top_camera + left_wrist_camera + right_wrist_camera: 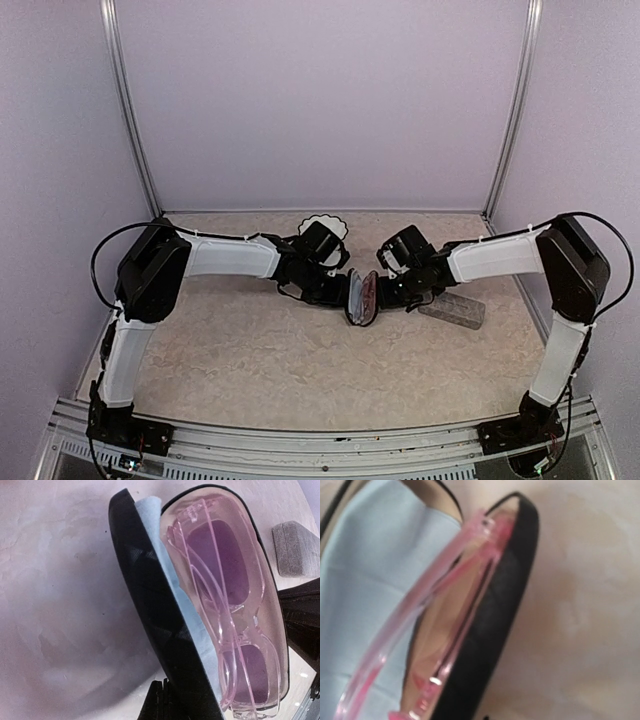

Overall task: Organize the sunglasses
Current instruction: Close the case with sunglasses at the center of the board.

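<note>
Lying folded (translucent pink plastic), sunglasses (227, 580) fill an oblong black case (150, 610).

A long black hard glasses case (150, 610) is open like a shell in the middle of the pale, stone-look tabletop (250, 350). A soft light-blue cloth (365, 580) is tucked inside it. A grey speckled case (452, 309) lies shut nearby on the right, not touching. A small white wavy-edged shape (318, 222) lies farther back. Lilac walls (320, 100) stand all around.
</note>
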Action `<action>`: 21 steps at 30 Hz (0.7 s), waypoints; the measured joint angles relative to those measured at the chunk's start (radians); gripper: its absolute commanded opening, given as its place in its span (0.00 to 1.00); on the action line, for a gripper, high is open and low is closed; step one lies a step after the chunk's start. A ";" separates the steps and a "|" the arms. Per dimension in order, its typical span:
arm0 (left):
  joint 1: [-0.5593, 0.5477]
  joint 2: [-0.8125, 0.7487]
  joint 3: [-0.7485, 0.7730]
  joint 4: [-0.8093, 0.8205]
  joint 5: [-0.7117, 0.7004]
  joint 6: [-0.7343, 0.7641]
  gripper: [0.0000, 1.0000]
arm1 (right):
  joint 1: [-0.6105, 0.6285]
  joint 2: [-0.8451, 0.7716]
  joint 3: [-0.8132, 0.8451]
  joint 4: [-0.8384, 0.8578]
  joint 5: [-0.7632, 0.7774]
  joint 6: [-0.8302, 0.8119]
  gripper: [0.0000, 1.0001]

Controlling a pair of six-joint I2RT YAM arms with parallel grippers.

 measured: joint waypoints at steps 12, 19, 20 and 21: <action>-0.025 0.005 0.027 -0.032 0.010 0.014 0.00 | 0.045 0.034 0.092 0.008 -0.013 -0.005 0.00; -0.042 0.006 0.028 -0.036 0.033 0.023 0.00 | 0.054 0.058 0.116 0.041 -0.010 -0.008 0.00; -0.043 0.006 0.028 -0.037 0.033 0.023 0.00 | 0.055 0.058 0.117 0.045 -0.010 -0.008 0.00; -0.045 0.006 0.028 -0.036 0.034 0.024 0.00 | 0.055 0.058 0.118 0.047 -0.010 -0.008 0.00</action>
